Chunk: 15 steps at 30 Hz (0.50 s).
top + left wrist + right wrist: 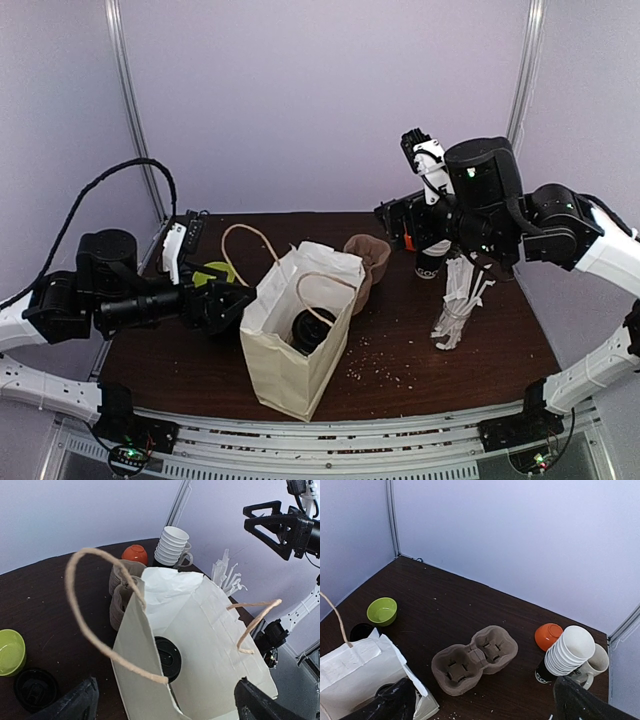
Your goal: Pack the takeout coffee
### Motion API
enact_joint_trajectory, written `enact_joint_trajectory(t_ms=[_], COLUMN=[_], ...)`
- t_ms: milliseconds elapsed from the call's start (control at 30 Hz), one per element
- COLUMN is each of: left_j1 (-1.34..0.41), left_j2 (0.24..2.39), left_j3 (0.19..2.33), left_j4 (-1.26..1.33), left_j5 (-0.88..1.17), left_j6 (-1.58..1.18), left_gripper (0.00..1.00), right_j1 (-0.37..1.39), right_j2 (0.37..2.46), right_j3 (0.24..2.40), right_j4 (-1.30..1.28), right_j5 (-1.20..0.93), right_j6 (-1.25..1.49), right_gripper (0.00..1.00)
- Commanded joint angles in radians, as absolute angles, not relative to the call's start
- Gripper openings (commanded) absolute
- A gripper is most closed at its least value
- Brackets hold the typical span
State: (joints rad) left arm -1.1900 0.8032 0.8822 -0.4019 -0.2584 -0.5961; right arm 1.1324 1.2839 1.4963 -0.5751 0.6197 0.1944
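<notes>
Left pincer (240, 300) and right pincer (480, 702) both open and empty; coffee cup (312, 328) inside the paper bag (290, 370).
Spread jaws of the left pincer sit just beside the bag's left side, well above the dark surface (450, 370), while the right pincer hangs high at the far right. Only the cup's black lid shows, deep in the standing bag. 1 brown cup carrier (475, 660) lies behind it.

A robot lab's test booth: plain lilac walls (320, 100) framed by bare metal poles (135, 110), a left arm (70, 300) and right arm (560, 225) bolted to an aluminium rail (330, 440) at the dark tabletop's (480, 350) near edge, with a paper bag (300, 340), cup carrier (475, 660) and stacked cups (570, 652) laid out.
</notes>
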Motion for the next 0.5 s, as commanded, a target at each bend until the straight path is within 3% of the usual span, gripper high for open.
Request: enact_joint_trajectory(t_ms=[0,167,300,467], left_j1=[-1.183,-1.183,-1.183,-1.183], left_j2=[0.763,0.726,0.728,0.787], left_j3=[0.931,0.966,0.969,0.991], left_j4=[-0.410,-0.408,-0.306,-0.186], left_j5=[-0.331,-0.454,-0.517,-0.529], left_j6=[-0.562,-0.489,-0.373,-0.272], left_gripper=[0.98,0.98,0.98,0.98], right_j1=[1.129,1.102,1.013,0.929], right_j2=[1.242,1.228,1.168,1.088], right_j3=[1.470,1.455,1.365,1.307], right_j4=[-0.674,-0.838,-0.847,-0.853], right_j5=[0.778,0.867,0.750,0.723], right_j6=[0.235,0.333,0.398,0.487], right_gripper=[0.98,0.92,0.81,0.74])
